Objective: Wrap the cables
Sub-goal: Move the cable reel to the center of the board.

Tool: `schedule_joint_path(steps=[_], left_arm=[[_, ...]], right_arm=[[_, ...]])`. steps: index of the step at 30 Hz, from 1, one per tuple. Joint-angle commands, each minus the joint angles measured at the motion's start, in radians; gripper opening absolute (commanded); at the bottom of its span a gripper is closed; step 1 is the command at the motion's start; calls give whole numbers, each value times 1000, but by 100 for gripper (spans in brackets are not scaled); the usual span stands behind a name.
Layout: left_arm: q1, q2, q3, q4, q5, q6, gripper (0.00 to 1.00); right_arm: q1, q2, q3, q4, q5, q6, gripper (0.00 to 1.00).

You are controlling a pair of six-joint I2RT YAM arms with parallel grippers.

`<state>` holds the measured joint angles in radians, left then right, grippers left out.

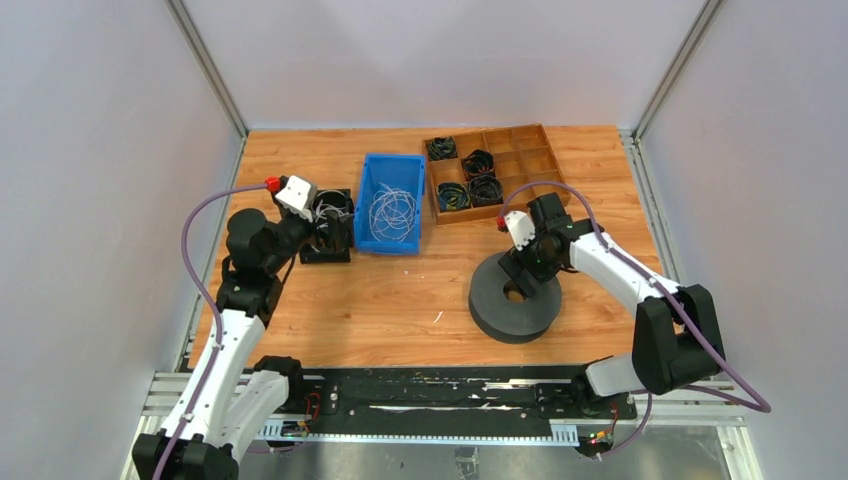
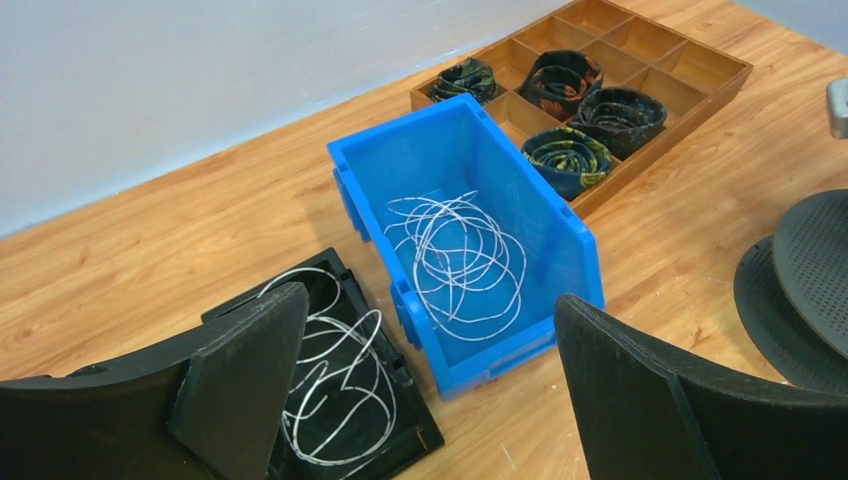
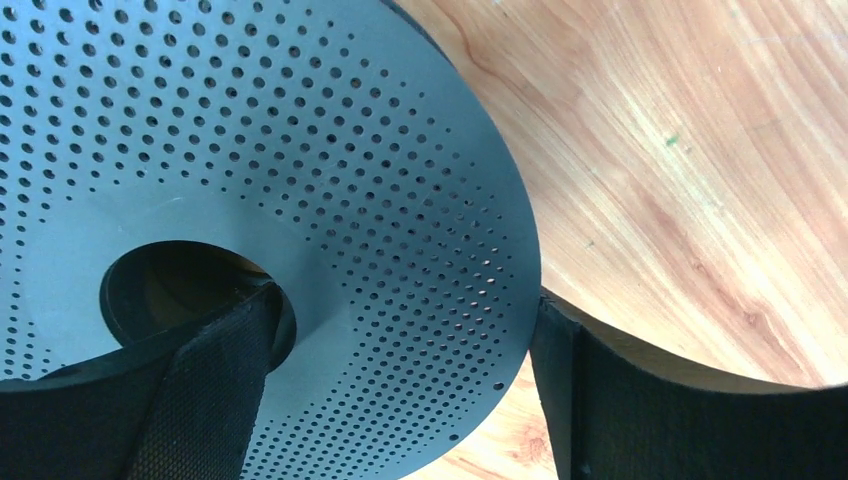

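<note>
Left claw (image 2: 430, 305): wide open and holding nothing. I hang it above the black tray and the near end of the bin, toward the table's left edge.
Right claw (image 3: 408, 305): one of my fingers sits in the reel's centre hole and the other is outside the top flange's rim, so the flange lies between them. Both seem to touch it, but I cannot tell whether I am pinching it or only straddling it.
Cables (image 2: 455, 250): one loose tangle of hair-thin whitish wire lies on the floor of the bin. A second tangle (image 2: 340, 385) sprawls over the black tray, right under my left fingers.
Bin (image 1: 395, 168): blue and open-topped, standing near the middle of the far edge.
Black tray (image 2: 405, 435): flat on the table, just left of the bin and touching or nearly touching its side.
Wooden tray (image 1: 525, 150): divided into compartments, at the far edge toward the right corner and just right of the bin.
Coils (image 1: 486, 188): four dark bundles, each in its own compartment at the wooden tray's left end.
Reel (image 1: 500, 310): black with a perforated top flange, lying flat right of the table's middle, well apart from the bin.
Table (image 1: 400, 300): wood-grained.
</note>
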<state>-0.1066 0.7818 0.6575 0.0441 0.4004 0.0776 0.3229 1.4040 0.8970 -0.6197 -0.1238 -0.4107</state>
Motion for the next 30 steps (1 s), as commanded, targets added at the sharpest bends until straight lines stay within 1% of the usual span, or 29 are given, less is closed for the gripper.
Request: schedule_joint_path(steps=[1, 4, 8, 13, 17, 22, 25, 30], left_arm=[[7, -1, -10, 26, 11, 4, 98], [7, 3, -17, 40, -14, 5, 98], [7, 24, -22, 40, -22, 4, 98], [7, 55, -19, 40, -11, 6, 98], [7, 65, -14, 41, -12, 0, 98], [5, 72, -17, 40, 16, 19, 98], [-8, 85, -20, 41, 8, 33, 98], [-28, 87, -25, 40, 1, 44, 98]], right_arm=[[62, 18, 41, -13, 9, 25, 87], [98, 48, 69, -5, -2, 39, 82], [156, 100, 121, 7, -23, 56, 78], [250, 169, 185, 32, -10, 66, 76], [296, 213, 225, 43, 1, 76, 75], [335, 236, 252, 54, -16, 86, 76], [353, 255, 263, 50, -21, 81, 81], [352, 242, 277, 28, -10, 74, 86]])
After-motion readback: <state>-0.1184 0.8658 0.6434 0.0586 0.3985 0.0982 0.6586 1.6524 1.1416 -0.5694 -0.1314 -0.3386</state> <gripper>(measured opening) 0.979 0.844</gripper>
